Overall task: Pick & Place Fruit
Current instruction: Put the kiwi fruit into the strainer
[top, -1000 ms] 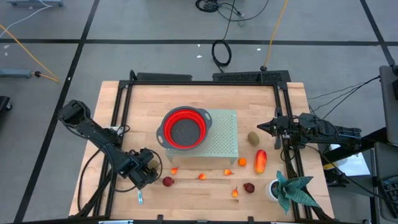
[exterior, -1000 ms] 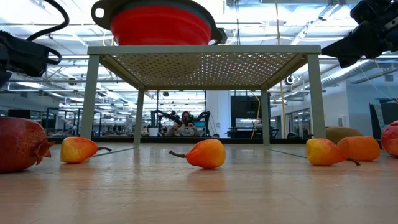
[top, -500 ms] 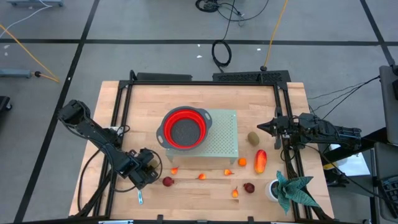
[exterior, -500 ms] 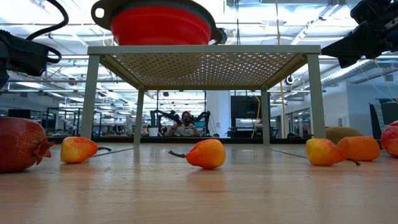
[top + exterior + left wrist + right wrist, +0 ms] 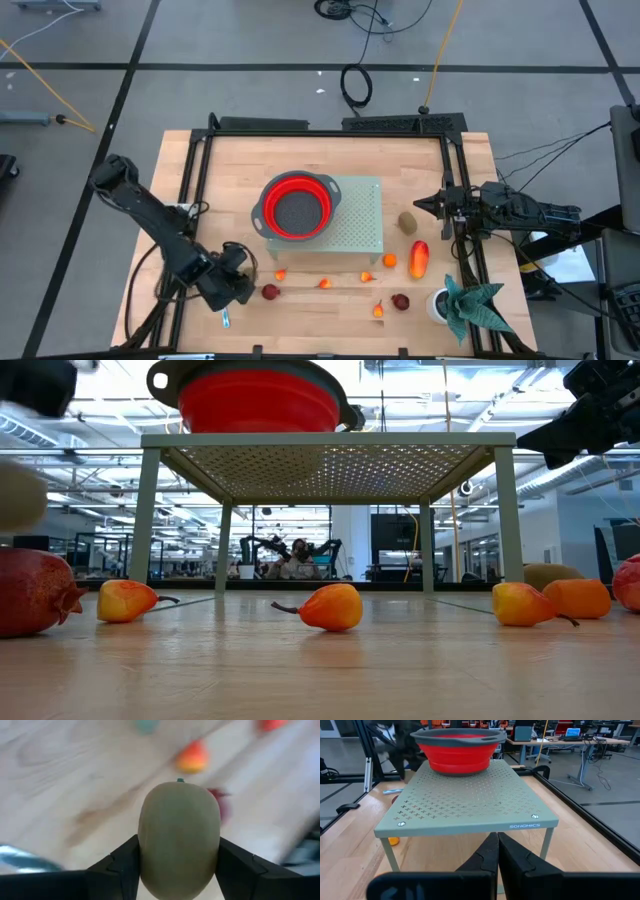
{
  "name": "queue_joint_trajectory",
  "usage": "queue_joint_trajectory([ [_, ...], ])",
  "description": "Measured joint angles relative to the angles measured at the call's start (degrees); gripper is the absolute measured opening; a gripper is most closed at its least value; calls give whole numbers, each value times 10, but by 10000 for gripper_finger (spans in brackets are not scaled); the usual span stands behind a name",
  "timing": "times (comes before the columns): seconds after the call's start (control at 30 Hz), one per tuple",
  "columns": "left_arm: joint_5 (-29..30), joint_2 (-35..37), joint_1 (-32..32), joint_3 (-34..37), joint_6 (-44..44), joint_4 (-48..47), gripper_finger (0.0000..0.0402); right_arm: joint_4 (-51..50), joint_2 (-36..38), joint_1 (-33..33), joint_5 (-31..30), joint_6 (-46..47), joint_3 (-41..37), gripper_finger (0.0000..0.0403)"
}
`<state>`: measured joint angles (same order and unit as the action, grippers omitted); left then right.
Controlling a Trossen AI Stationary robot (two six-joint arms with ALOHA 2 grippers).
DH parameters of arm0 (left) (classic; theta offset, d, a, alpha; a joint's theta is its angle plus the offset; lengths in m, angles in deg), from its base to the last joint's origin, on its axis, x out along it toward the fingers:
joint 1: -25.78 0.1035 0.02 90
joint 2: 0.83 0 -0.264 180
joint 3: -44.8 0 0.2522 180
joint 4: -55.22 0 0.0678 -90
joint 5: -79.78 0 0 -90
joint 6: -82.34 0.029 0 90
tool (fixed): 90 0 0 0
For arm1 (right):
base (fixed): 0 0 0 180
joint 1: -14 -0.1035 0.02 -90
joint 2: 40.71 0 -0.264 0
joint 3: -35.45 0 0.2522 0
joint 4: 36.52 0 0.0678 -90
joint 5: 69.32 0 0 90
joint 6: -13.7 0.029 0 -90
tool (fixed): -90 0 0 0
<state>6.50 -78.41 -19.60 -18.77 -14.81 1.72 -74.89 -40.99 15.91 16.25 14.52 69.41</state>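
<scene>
Left gripper (image 5: 179, 870) pinching a kiwi (image 5: 179, 840), lifted at the table's (image 5: 230, 160) front left.

In the high view the kiwi is hidden under the dark left arm, and in the low view it shows only as a pale blur cut off at the edge; the wrist view alone shows it plainly, a smooth brownish-green oval clamped on both sides between the two fingers (image 5: 125, 865), the tabletop behind it smeared. The red colander (image 5: 296, 207) sits on the green perforated rack (image 5: 362, 215). A second kiwi (image 5: 407, 221) and the red-orange piece (image 5: 419, 257) lie beside the rack on the right, dark red fruit (image 5: 270, 292) and small orange ones (image 5: 325, 284) along the front. The right gripper (image 5: 425, 204) waits near the rack, fingers pressed together.
</scene>
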Motion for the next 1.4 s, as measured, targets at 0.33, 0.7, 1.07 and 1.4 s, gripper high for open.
queue_joint_trajectory([
  [0.33, 228, 28, -33, -45, 127, 191, 199, 0, 0, 0, 0, 0, 0, 0],
  [0.7, 423, 28, -39, -45, 469, 479, 191, -1, 0, 0, 0, 0, 0, 0],
  [1.07, 433, 28, -39, -45, 695, 673, 209, -1, 0, 0, 0, 0, 0, 0],
  [1.4, 434, 27, -30, -45, 678, 698, 211, -1, 0, 0, 0, 0, 0, 0],
])
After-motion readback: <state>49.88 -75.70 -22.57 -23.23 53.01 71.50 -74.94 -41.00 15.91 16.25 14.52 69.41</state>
